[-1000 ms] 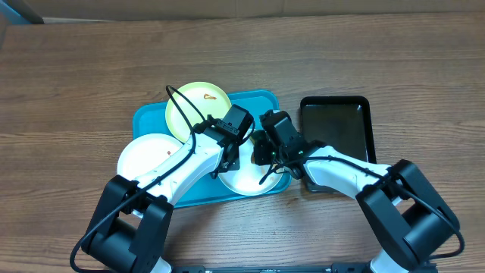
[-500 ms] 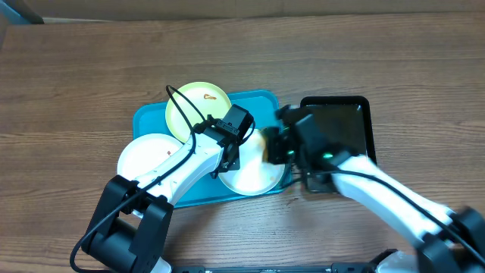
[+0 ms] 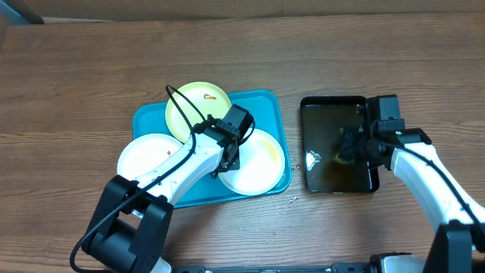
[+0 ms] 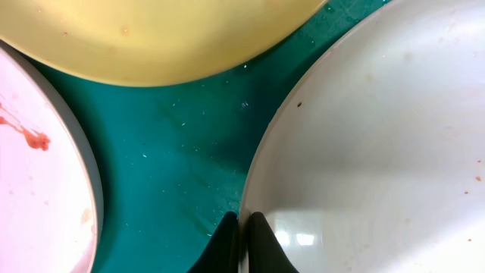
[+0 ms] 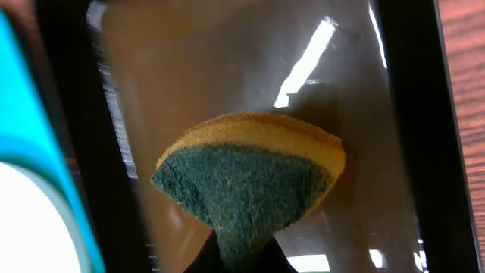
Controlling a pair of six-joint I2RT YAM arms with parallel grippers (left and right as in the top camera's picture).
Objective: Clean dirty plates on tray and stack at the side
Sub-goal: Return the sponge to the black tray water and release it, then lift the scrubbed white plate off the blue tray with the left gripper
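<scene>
Three plates lie on the turquoise tray (image 3: 145, 116): a pale yellow-green one (image 3: 193, 104) at the back with a brown smear, a white one (image 3: 144, 158) at the front left, a white one (image 3: 261, 163) at the front right. My left gripper (image 3: 229, 161) is shut on the left rim of the front right white plate (image 4: 379, 136). My right gripper (image 3: 350, 149) is shut on a yellow and green sponge (image 5: 250, 171) and holds it over the black tray (image 3: 322, 114). The left white plate (image 4: 30, 189) shows a red smear in the left wrist view.
The glossy black tray stands right of the turquoise tray; its rim (image 5: 413, 114) shows in the right wrist view. A few small crumbs (image 3: 292, 199) lie on the wood table in front of the trays.
My right gripper has moved right with the sponge, from over the front right white plate to over the black tray. The left arm and the plates have not moved.
</scene>
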